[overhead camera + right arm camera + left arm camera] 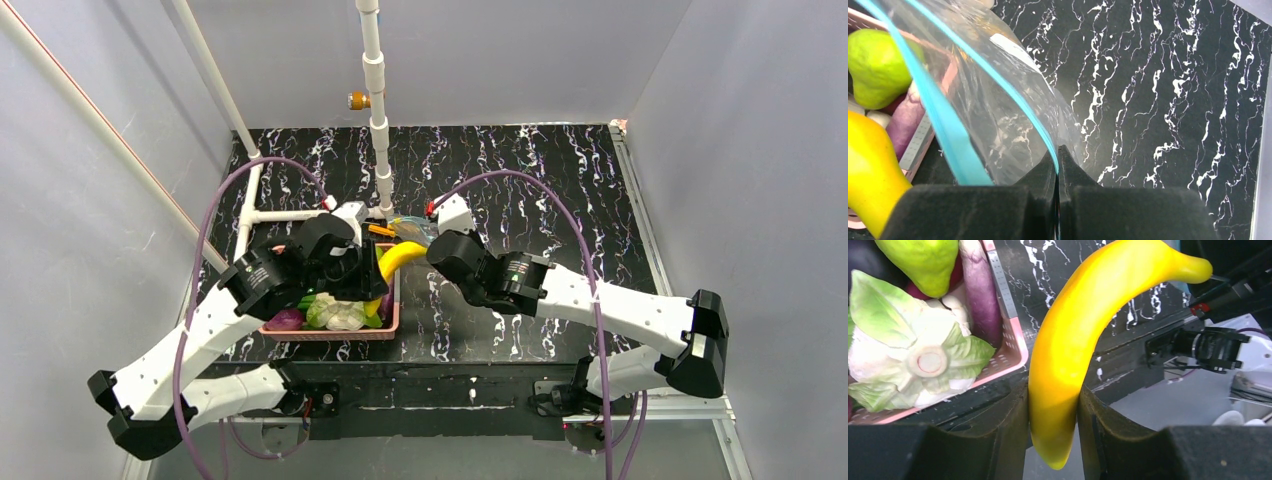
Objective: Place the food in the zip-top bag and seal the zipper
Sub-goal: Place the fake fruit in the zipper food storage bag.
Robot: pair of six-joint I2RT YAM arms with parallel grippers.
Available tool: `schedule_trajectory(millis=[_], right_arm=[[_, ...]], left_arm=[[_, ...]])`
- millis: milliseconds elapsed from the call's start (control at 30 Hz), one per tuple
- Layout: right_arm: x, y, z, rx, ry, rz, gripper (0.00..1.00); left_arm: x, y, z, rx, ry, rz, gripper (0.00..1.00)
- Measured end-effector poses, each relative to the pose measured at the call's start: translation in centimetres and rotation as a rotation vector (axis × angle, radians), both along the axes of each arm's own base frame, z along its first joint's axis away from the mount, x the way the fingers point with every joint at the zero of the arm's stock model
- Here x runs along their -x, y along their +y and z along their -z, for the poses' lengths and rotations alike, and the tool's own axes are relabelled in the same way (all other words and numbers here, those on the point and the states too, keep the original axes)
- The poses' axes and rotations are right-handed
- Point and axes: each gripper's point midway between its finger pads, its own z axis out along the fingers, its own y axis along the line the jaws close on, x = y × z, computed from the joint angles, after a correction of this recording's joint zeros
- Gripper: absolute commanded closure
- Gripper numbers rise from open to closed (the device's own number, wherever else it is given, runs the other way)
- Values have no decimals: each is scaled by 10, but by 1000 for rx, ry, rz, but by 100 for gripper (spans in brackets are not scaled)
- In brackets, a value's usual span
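My left gripper (1053,407) is partly closed. Its two fingers are clamped on the long yellow piece (1083,325) near its lower end. The piece rises from the jaws and curves away to the right, with its tip toward my other arm. My right gripper (1058,167) is fully shut and pinches one lip of the zip-top bag (998,120) at the zipper (945,125). The two teal lines spread apart above and to the left of these fingers, so I judge the mouth to be open. The step in hand is insertion of the yellow piece. To do it well, lead with the free tip and aim it between the two teal lines. Hold the pinched lip raised and taut so that the mouth does not collapse. Release only when most of the piece is past the zipper. A curved piece may catch on the film, so turn the curve to follow the bag wall. The bag holds no food that I can see. To the left of my left fingers, the pink basket (1013,350) contains the leafy head (913,355), the green pear (923,260) and the purple oblong piece (980,295), lying against one another. Beyond the right fingers lies the black marbled table (1158,100).
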Motion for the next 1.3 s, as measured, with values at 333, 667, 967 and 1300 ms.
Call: schedule_trajectory(millis=[333,667,967,1300], right_arm=[[-6,2,-9,-13,-22,-7,99],[-13,5,-13,-10,-23,-3,99],[-16,25,-25,-44,67,-88,99],[-17,40,-26,-39,148,-145,99]], left_arm=[[2,-3,-8,109,81,-168,100],[-9,-4,-13,138,66,-252,100],[-38,41,-34,-184,-191,-155,100],[-56,59,-99,-297,-433,-35,100]])
